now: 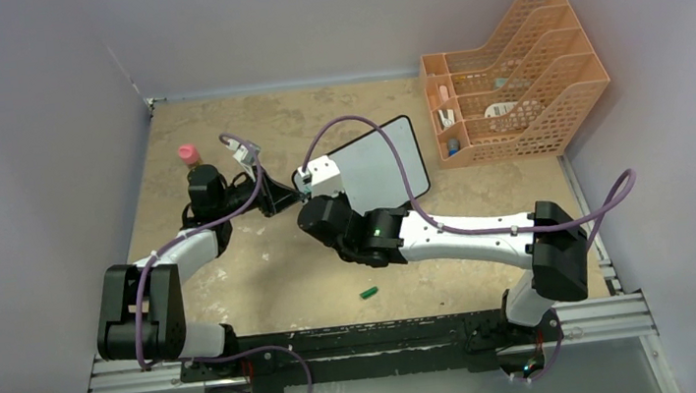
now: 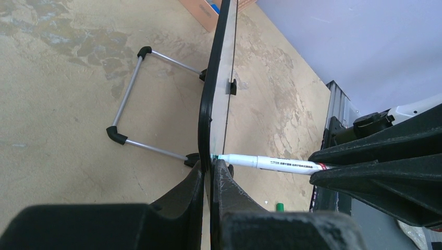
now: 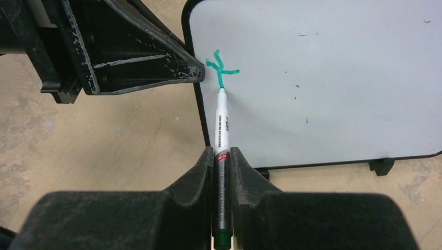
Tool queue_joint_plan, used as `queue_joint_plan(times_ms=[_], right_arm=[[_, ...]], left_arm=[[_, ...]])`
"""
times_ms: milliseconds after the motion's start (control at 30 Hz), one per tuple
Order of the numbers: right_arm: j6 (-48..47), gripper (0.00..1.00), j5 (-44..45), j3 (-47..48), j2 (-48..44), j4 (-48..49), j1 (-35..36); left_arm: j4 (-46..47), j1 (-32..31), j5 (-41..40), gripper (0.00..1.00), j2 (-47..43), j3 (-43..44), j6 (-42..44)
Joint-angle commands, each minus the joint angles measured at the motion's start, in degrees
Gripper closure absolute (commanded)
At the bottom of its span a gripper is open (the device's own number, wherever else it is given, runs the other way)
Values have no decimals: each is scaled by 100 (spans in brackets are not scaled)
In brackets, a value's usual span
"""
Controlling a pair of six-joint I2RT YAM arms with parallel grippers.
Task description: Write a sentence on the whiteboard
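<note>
Beige tabletop [image 1: 237, 298] is seen from above, the whiteboard [image 1: 380, 163] stood at its middle. Left wrist: the left claw [image 2: 211, 166] is clamped on the board's edge. Right wrist: the right claw [image 3: 223, 156] is clamped on a marker [image 3: 221, 120] touching the board.

**Surface finishes.** The whiteboard [image 3: 339, 78] is presenting a smooth, faintly glossy white face, lightly specked, inside a smooth black frame that looks like plastic. The marker [image 3: 221, 130] is showing a glossy white plastic barrel with a printed label. The left gripper [image 2: 209, 172] and right gripper [image 3: 222, 152] are showing matt black, grainy plastic fingers, the left ones scuffed with whitish scratches. The stand [image 2: 127, 99] behind the board is gleaming as bare metal rod with black rubbery corner caps. The tabletop [image 2: 62, 104] is appearing matt, mottled beige and stone-like. At far right, the file rack [image 1: 517, 68] is appearing as orange plastic mesh.
</note>
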Motion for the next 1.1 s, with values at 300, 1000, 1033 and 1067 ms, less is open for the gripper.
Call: queue_joint_plan(times_ms=[300, 1000, 1033, 1067], right_arm=[[149, 100, 91, -25, -42, -181, -3], [250, 100, 483, 3, -148, -169, -4], [250, 100, 494, -4, -162, -158, -10], [246, 100, 512, -6, -167, -139, -3]], left_arm=[[92, -24, 37, 100, -141, 197, 241], [79, -24, 30, 100, -140, 195, 251], [79, -24, 43, 100, -141, 197, 250], [79, -24, 41, 100, -145, 197, 250]])
